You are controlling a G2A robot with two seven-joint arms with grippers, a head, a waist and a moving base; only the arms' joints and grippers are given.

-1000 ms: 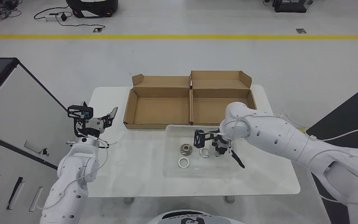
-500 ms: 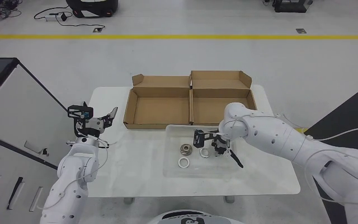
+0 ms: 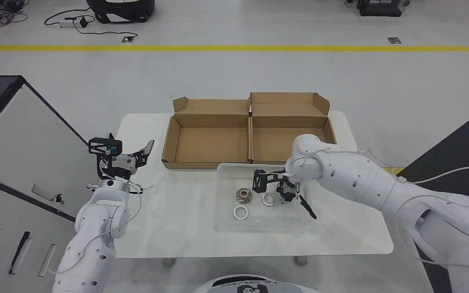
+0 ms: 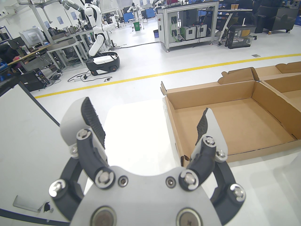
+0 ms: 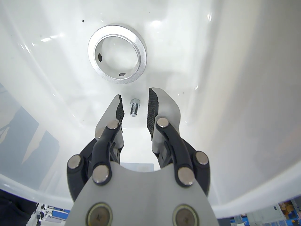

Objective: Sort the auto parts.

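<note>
1. The white table [image 3: 168,220] sits in the middle of the top view. A shallow translucent tray [image 3: 256,222] lies on it just right of centre.
2. Two open cardboard boxes stand side by side and touching along the table's far edge, just above the tray in the frame. They are the left box [image 3: 207,144] and the right box [image 3: 284,141].
3. The right gripper [image 3: 282,192] is down inside the tray, in its right half.
4. In the right wrist view the right gripper [image 5: 136,94] has its fingers apart. A small silver bolt [image 5: 133,110] lies on the tray floor between the ribbed pads [image 5: 152,105], with a gap showing on each side of it.
5. A silver metal ring [image 5: 117,54] lies flat on the tray floor just beyond the fingertips, apart from the bolt. Small holes show in its inner wall.
6. In the top view this ring [image 3: 269,199] lies just left of the right gripper. A dark round hub [image 3: 241,195] sits further left, and a white ring [image 3: 239,212] lies just below the hub. All three are inside the tray.
7. The left gripper [image 3: 139,155] hangs at the left of the top view, over the table's left edge and well apart from the tray.
8. In the left wrist view the left gripper [image 4: 145,106] has its fingers spread wide with nothing between them. The left box [image 4: 235,123] shows past it.
</note>
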